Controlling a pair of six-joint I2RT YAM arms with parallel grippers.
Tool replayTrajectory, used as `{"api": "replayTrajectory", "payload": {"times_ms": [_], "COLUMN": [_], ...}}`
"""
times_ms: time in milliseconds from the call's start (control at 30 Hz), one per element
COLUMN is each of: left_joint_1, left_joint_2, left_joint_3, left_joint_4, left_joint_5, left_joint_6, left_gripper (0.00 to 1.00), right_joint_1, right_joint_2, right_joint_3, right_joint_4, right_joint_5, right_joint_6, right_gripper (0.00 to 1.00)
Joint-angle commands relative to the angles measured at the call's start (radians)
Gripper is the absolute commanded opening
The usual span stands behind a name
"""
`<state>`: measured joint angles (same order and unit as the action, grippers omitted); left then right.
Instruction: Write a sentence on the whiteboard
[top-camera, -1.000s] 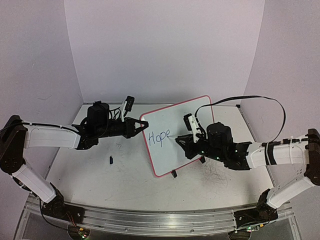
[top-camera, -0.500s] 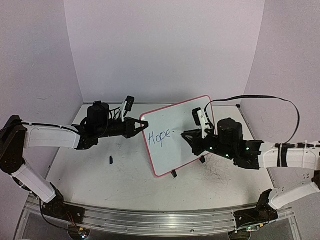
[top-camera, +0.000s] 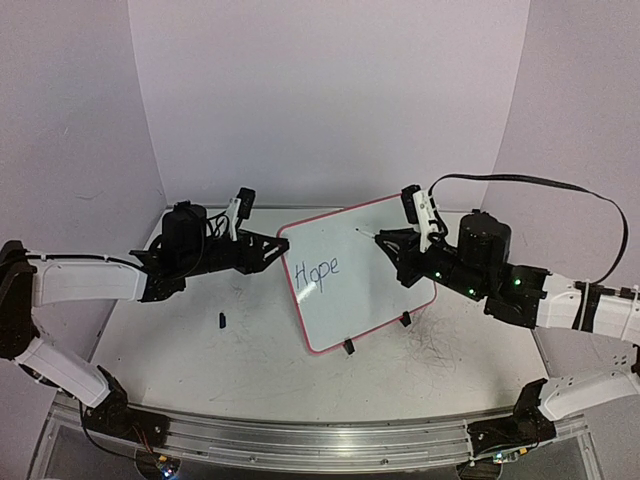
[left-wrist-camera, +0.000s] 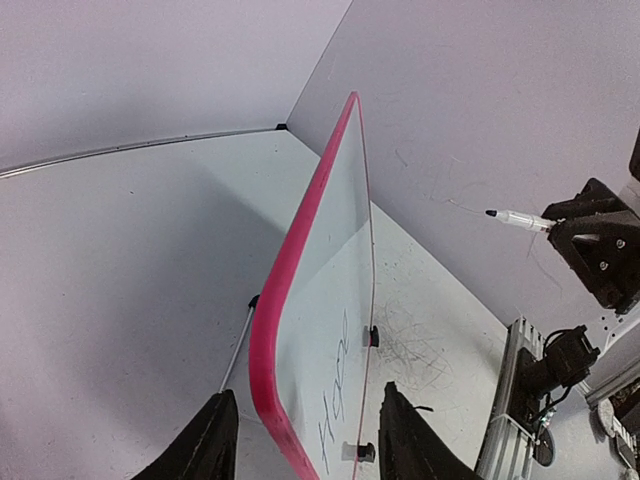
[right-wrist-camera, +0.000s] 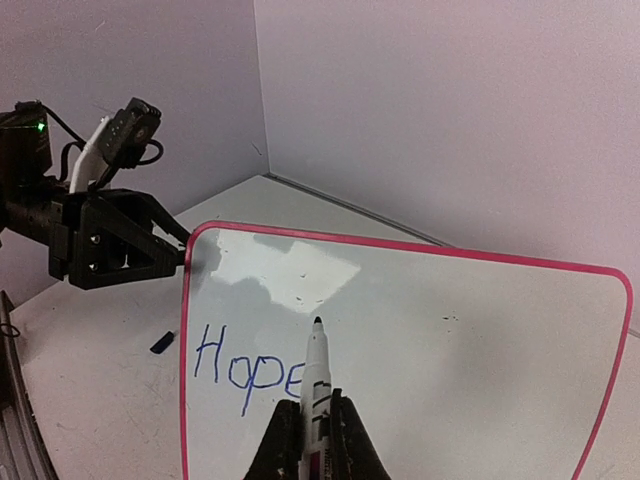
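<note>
Straddling the whiteboard (left-wrist-camera: 330, 270) rim with jaws apart, the left gripper (top-camera: 278, 246) steadies nothing. The right gripper (right-wrist-camera: 312, 420) clamps a marker (right-wrist-camera: 317, 370), its tip off the surface. The board stands tilted on the table (top-camera: 200, 350), and the sentence (top-camera: 318, 272) reads only "Hope". Pen pressure could skid or topple it.

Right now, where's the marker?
The marker is in the right gripper, right of centre in the top view. Its tip hangs in the air off the whiteboard, up and right of the written Hope.
</note>
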<state>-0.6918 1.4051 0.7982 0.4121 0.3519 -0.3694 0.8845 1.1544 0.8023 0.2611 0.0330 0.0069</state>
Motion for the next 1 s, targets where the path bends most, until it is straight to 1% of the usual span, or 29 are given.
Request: {"api": "replayTrajectory", "payload": {"times_ms": [0,167,333,533,733,833,967], "left_joint_1": [0.000,0.000,0.000,0.000,0.001,0.001,0.001], "left_joint_2": [-0.011,0.010,0.065,0.112,0.133,0.159,0.160], "left_joint_3": [0.006,-0.015,-0.009,-0.008,-0.029,-0.022,-0.034], "left_joint_4": [0.020,0.046,0.109,0.151,0.222,0.239,0.262], "left_joint_5": [-0.002,-0.030,0.041,0.058,0.056,0.062,0.061], "left_joint_6": [-0.055,-0.090,-0.113,-0.119,-0.143,-0.144,-0.132], "left_gripper": [0.49,0.51,0.53,0.52,0.48,0.42,0.36], "right_joint_1": [-0.001,-0.001,-0.001,-0.001,0.000,0.000,0.000], "right_joint_2": [0.010,0.015,0.003,0.007,-0.006,0.007,0.029], "right_joint_3": [0.048,0.048,0.047,0.022,-0.006,0.000,-0.001], "right_joint_4": [0.011,-0.049,-0.063,-0.047,-0.030,-0.021,-0.005], "right_joint_5": [0.001,0.028,0.057,0.026,0.022,0.013,0.009], "right_joint_6": [-0.033,-0.041,-0.049,-0.048,-0.065,-0.071,-0.079], "right_gripper": [0.00,0.00,0.00,0.00,0.00,0.00,0.00]}}
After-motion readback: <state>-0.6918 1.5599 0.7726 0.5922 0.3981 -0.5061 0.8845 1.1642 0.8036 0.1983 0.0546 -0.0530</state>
